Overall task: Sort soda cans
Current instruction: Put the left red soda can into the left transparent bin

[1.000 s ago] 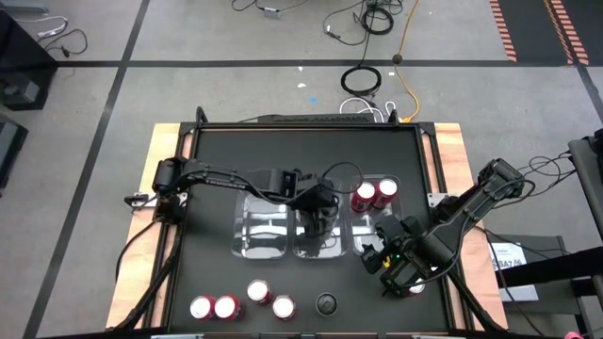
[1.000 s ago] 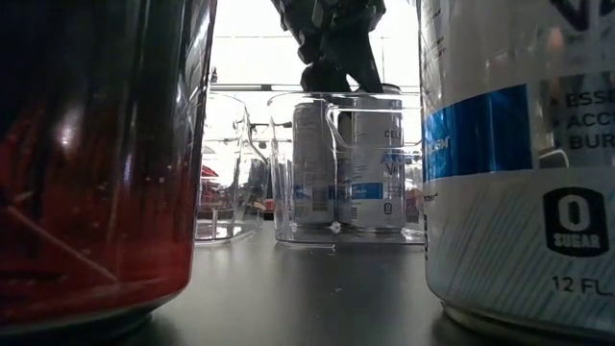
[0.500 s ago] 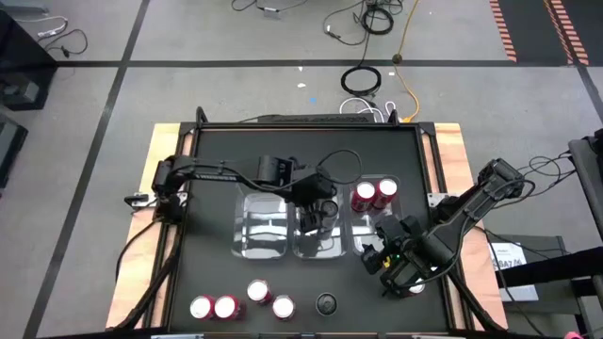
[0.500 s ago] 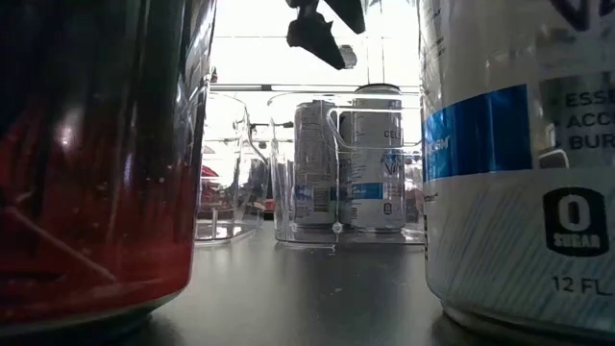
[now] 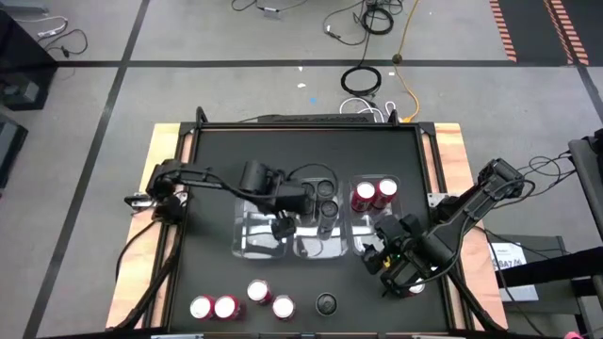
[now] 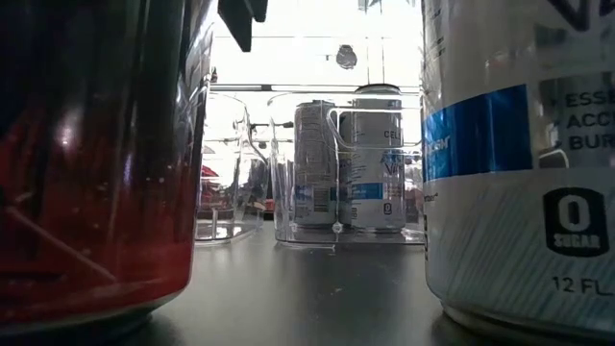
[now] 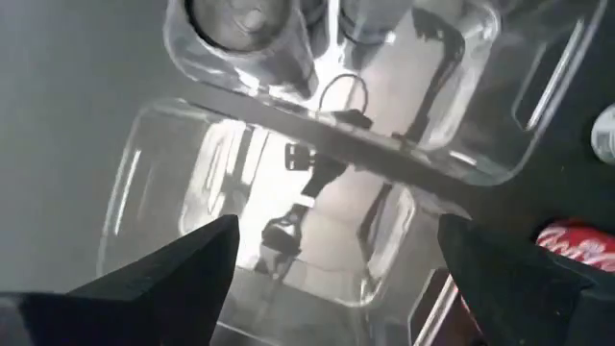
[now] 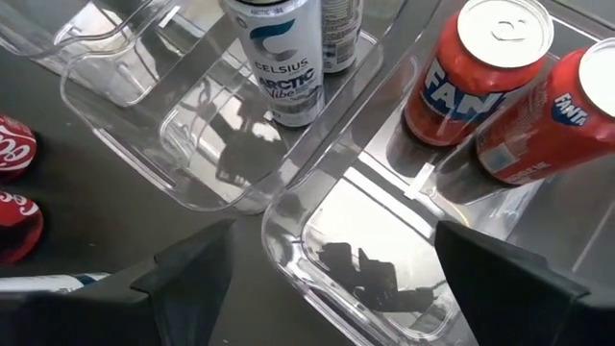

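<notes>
Three silver-white Celsius cans [image 5: 327,200] with grey tops stand upright in the middle clear bin [image 5: 303,247]; some of them also show in the low view [image 6: 351,159] and the right wrist view [image 8: 281,58]. Two red Fanta cans [image 5: 374,193] stand in the right bin [image 8: 336,231]. Several red cans [image 5: 240,301] and one dark-topped can [image 5: 326,303] stand near the table's near edge. My left gripper [image 5: 280,226] hovers open above the wall between the left and middle bins [image 7: 332,279]. My right gripper [image 5: 386,259] waits open over the right bin's near end [image 8: 327,279].
The left bin [image 5: 259,231] holds no cans. Another can [image 5: 415,287] stands under my right arm near the right edge. Close to the low camera stand a red can [image 6: 96,154] and a white-and-blue can [image 6: 519,163]. Bare black table lies behind the bins.
My left gripper has risen out of the middle bin, away from the top of a Celsius can, and moved toward the table's left, over the left bin's edge. The can stays upright in the middle bin.
</notes>
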You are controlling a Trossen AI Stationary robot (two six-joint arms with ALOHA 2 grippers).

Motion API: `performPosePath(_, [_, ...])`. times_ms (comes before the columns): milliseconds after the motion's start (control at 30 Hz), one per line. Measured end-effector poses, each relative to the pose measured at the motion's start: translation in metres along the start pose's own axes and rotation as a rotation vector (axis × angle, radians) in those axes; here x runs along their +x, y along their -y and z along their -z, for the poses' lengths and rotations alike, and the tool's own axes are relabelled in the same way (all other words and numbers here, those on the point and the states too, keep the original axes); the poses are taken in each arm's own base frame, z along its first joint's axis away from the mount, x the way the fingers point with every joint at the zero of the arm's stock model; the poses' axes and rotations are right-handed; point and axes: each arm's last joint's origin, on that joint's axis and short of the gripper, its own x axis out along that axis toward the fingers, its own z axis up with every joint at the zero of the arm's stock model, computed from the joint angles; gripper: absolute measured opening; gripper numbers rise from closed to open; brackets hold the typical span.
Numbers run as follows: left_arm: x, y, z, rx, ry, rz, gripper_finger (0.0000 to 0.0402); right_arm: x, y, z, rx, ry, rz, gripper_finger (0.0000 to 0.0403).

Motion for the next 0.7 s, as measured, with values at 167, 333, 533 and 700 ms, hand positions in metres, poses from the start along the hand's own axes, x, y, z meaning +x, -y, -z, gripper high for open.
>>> performPosePath(167, [-0.013,0.027,0.024,0.095,0.060,-0.015,0.0366,0.000,0.000,0.000,0.000,0.000,0.000,0.0345])
performPosePath(333, [-0.029,0.049,0.050,0.175,0.144,-0.064,0.0366,0.000,0.000,0.000,0.001,0.000,0.000,0.0345])
performPosePath(533, [-0.049,0.064,0.078,0.260,0.267,-0.115,0.0366,0.000,0.000,0.000,0.053,-0.001,-0.002,0.0345])
performPosePath(700, [-0.060,0.072,0.110,0.314,0.328,-0.128,0.0366,0.000,-0.001,0.000,0.178,-0.002,-0.009,0.0345])
